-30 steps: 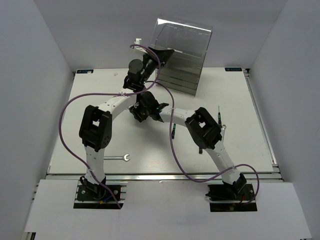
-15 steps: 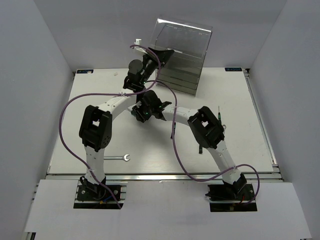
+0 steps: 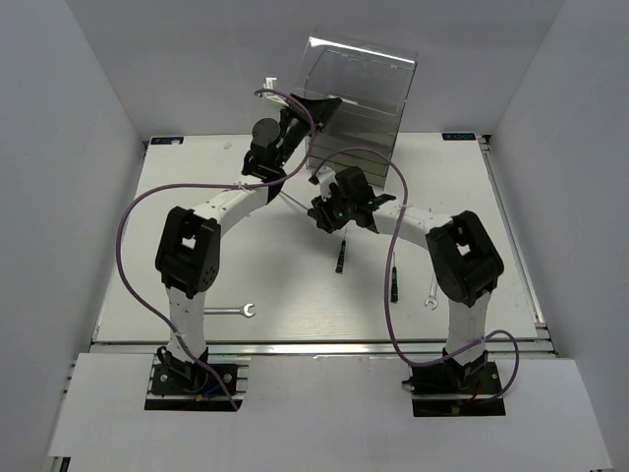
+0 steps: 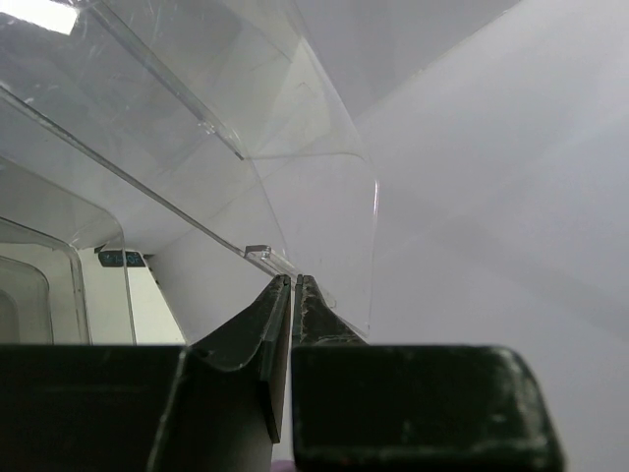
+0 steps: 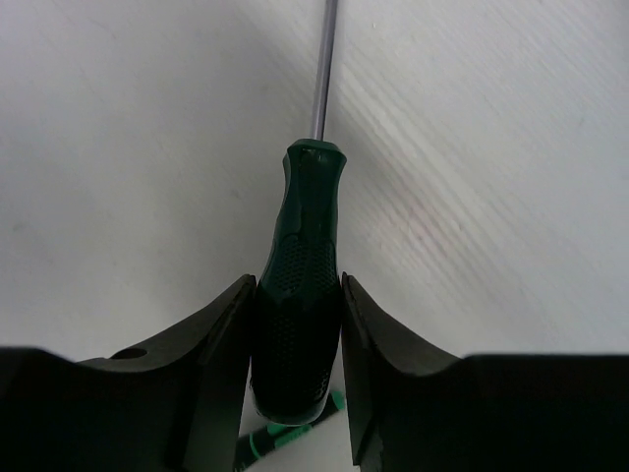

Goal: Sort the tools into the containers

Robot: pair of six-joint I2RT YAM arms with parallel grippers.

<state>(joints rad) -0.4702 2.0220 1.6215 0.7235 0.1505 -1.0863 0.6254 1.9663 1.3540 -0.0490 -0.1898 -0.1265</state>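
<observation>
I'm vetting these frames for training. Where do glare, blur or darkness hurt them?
Top external: soft, even light, pale sheen on the clear cabinet. Left wrist: bright glare patch top left on its plastic, left gripper dark and blurred. Right wrist: screwdriver fairly sharp, right gripper a black silhouette.

2 white arms (image 3: 228,207) — black joints (image 3: 187,252), purple cables (image 3: 121,234).
</observation>
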